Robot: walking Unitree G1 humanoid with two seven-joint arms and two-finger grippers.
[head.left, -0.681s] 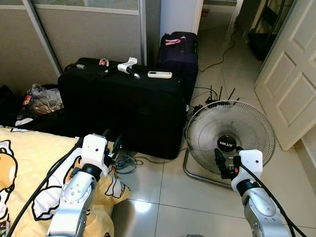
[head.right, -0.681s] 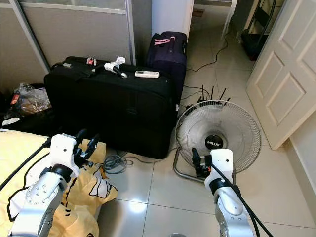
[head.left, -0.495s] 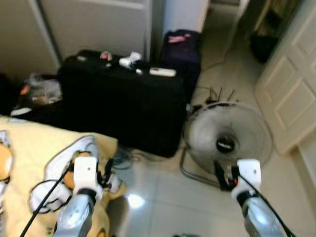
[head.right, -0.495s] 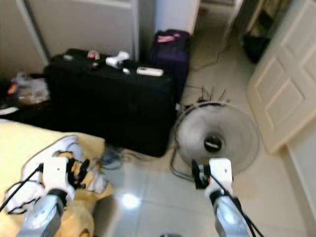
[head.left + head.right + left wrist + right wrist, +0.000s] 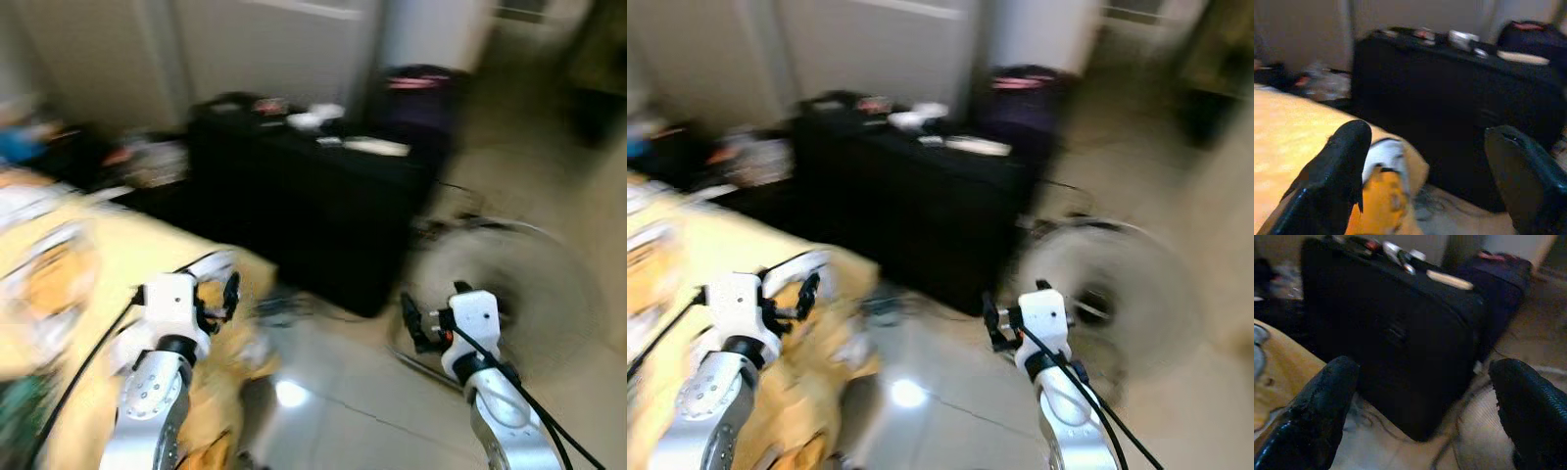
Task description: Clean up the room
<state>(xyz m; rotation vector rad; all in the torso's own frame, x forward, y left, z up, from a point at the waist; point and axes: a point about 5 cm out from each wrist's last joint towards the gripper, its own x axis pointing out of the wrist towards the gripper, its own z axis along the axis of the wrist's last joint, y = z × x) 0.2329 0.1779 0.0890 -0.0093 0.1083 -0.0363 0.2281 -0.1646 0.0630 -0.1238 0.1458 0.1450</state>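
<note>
The picture is blurred by motion. A yellow blanket with white and black print covers the bed at the left, one corner hanging toward the tiled floor. My left gripper hovers over that corner, fingers spread open and empty. My right gripper is held out over the floor in front of the fan, open with nothing in it. A large black suitcase stands ahead with a white remote and small items on top.
A dark purple bag stands behind the suitcase. Bags and clutter lie on the floor left of it. Cables lie on the tiles at the suitcase's foot. A partition wall closes the back.
The whole view has swung to the left and blurred, so the camera has turned. More of the bed shows now. Both grippers stay open and raised as before.
</note>
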